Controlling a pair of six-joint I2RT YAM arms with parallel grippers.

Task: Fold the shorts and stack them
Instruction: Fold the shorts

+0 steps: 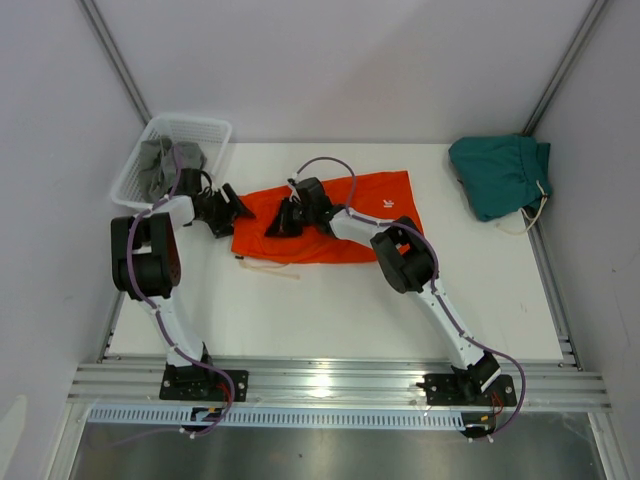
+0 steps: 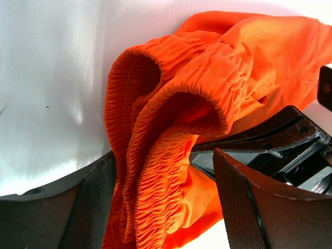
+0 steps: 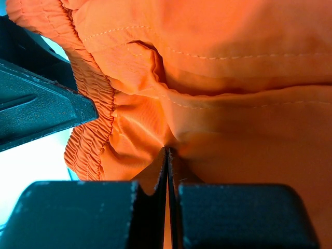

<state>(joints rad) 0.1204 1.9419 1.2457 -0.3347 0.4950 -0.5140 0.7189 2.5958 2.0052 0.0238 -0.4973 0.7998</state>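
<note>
Risk: the right pincer (image 3: 167, 171) has only a thin fold of the orange shorts (image 1: 350, 205) nipped in its closed jaws. A lift could let the slick cloth slip free, or drag one layer and skew the fold.

The left pincer (image 2: 161, 171) stands wide, with the gathered elastic waistband (image 2: 171, 104) bunched in its gap. If it closes on the top ruffle only, the lower layers would likely stay on the bench (image 1: 330, 310).

Orange shorts lie mid-bench, waistband end toward the left pincer. Teal shorts (image 1: 497, 175) sit at the far right corner, well apart — already folded.
</note>
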